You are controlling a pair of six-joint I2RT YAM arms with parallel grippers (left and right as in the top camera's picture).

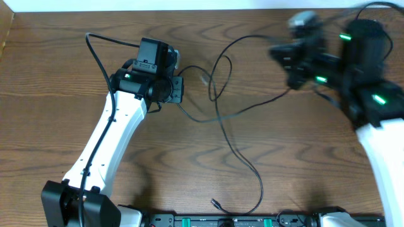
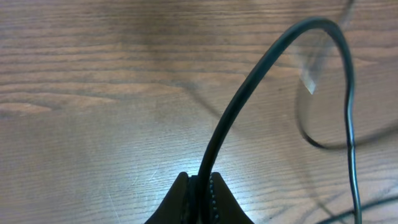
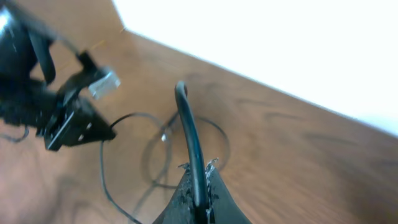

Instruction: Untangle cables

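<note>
1. Brown wood-grain table (image 1: pixel 57 94); a white wall (image 3: pixel 280 37) runs behind its far edge.
2. The black cables (image 1: pixel 235 148) lie loose across the middle of the table. There is a loop near the centre and a long curve trailing toward the front edge, which ends in a small plug (image 1: pixel 215 203).
3. The left gripper (image 2: pixel 200 186) is clenched on one black strand. The strand rises from the fingertips, arches up and right, then drops toward the wood.
4. The right gripper (image 3: pixel 198 186) is likewise clenched on a black strand, which stands up between the fingertips and bends over at its top.
5. In the overhead view the left gripper sits left of centre, beside the loop. The right gripper is toward the far right and blurred, and a strand runs from there back to the loop.
6. A pale connector (image 1: pixel 203 79) lies just right of the left gripper. It is too blurred to tell which cord it belongs to.
</note>
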